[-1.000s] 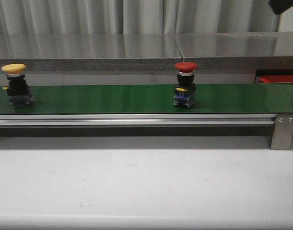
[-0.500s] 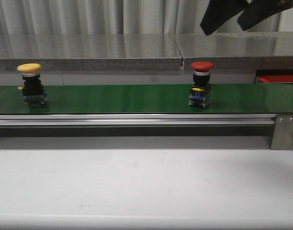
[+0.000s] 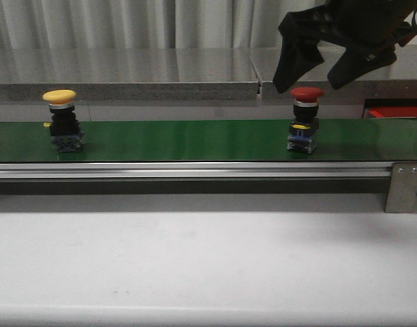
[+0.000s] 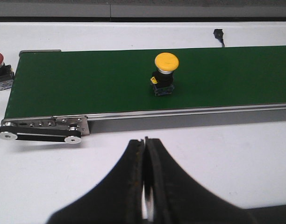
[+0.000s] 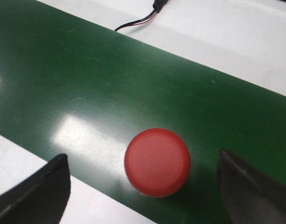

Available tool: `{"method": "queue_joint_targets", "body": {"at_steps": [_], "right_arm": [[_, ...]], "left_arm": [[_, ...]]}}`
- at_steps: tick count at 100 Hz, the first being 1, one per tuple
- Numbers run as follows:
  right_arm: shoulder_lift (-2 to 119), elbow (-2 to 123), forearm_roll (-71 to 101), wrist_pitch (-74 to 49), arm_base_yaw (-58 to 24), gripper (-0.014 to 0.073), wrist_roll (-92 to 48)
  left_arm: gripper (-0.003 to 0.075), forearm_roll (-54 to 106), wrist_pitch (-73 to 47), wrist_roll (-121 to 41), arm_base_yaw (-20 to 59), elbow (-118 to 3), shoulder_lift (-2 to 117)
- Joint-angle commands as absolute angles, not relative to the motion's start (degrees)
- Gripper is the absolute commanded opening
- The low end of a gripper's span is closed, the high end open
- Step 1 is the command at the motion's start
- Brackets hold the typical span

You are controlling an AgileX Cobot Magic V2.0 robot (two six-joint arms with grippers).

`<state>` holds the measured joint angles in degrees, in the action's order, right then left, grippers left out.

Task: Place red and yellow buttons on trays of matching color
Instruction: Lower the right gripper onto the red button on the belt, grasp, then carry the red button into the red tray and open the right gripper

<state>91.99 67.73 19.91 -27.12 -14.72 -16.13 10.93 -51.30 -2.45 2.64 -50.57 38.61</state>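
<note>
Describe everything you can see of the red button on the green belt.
The red button has a round, smooth, matte red mushroom cap on a silver collar, a black body with a yellow tab, and a blue base. It stands upright on the green belt, toward its right end. The open right tool hangs above, a finger on each side of the cap, not touching it.

Industrial lab, green conveyor belt [image 3: 195,139], grey curtain [image 3: 127,24], white table [image 3: 195,266]

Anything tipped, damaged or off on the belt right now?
Nothing stands out. The yellow button and red button both stand upright on the green belt. The right gripper hangs open above the red one.
</note>
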Motion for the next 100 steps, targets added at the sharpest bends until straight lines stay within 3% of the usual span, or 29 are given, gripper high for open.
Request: {"method": "queue_joint_targets", "body": {"at_steps": [1, 18, 25, 44, 49, 78, 100], "right_arm": [[90.7, 70.7, 17.6, -24.0, -14.7, 0.0627, -12.9], [93.8, 73.9, 15.8, -29.4, -14.1, 0.0623, -10.8], [94.6, 74.2, 15.5, -30.1, -13.7, 0.0570, -9.6], [94.6, 74.2, 14.8, -30.2, -12.2, 0.0150, -9.5], [94.6, 74.2, 14.6, -30.3, -11.8, 0.0089, -9.5], [92.4, 74.2, 13.7, -30.1, -10.5, 0.0093, -8.3], [88.0, 74.2, 12.7, -30.3, -2.3, 0.0093, -6.6]], "left_arm": [[-0.0020, 11.6, -47.2, -2.3, 3.1, -52.0, 38.7], [-0.0020, 11.6, -47.2, -2.3, 3.1, -52.0, 38.7], [-0.0020, 11.6, -47.2, -2.3, 3.1, -52.0, 38.7], [-0.0020, 11.6, -47.2, -2.3, 3.1, -52.0, 38.7], [-0.0020, 11.6, -47.2, -2.3, 3.1, -52.0, 38.7], [-0.0020, 11.6, -47.2, -2.3, 3.1, -52.0, 38.7], [-0.0020, 11.6, -47.2, -2.3, 3.1, -52.0, 38.7]]}}
